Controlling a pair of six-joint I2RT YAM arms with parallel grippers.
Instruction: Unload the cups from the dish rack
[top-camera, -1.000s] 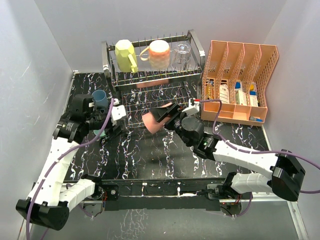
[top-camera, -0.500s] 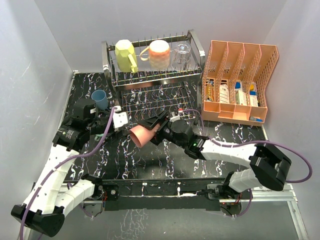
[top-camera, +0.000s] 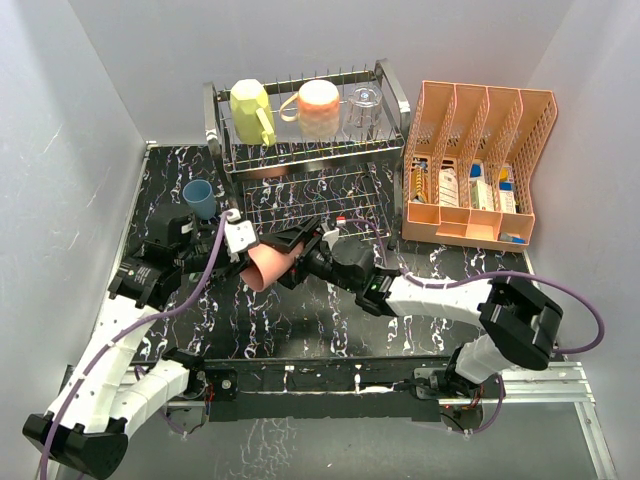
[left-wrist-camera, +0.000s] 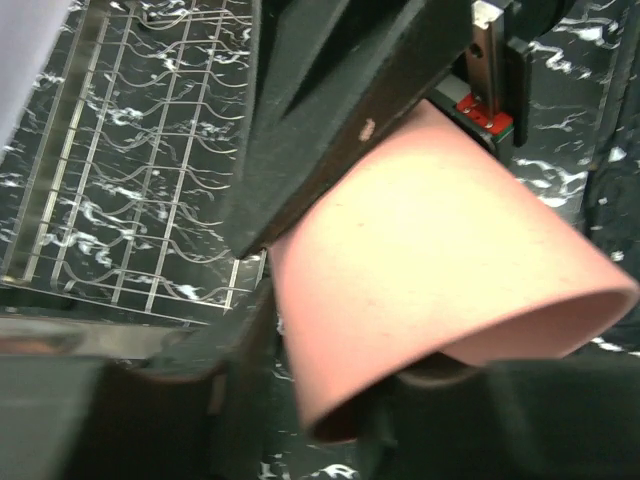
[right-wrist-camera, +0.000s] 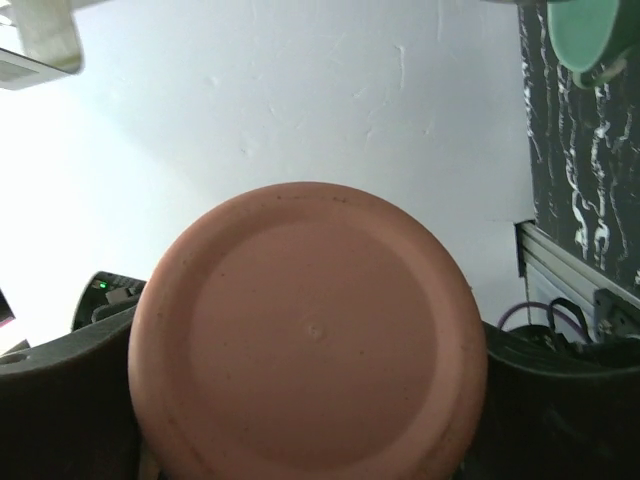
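Observation:
A salmon-red cup (top-camera: 265, 266) hangs on its side over the table, in front of the dish rack (top-camera: 212, 115). My right gripper (top-camera: 287, 254) is shut round its body, and the cup's flat base (right-wrist-camera: 310, 340) fills the right wrist view. My left gripper (top-camera: 243, 250) meets the cup from the left, and its fingers (left-wrist-camera: 240, 400) pinch the cup's rim wall (left-wrist-camera: 440, 260). On the rack's top tier sit a pale yellow mug (top-camera: 250, 108), a peach-pink mug (top-camera: 318, 107) and a clear glass (top-camera: 365, 110). A blue cup (top-camera: 199, 198) stands on the table at the left.
An orange mesh organiser (top-camera: 480, 160) with small items stands at the right, beside the rack. A teal-green cup (right-wrist-camera: 585, 35) shows at the top right of the right wrist view. White walls close in the left, back and right.
My right arm has carried the salmon-red cup leftward across the table. My left gripper has come in toward it and closed on its rim.

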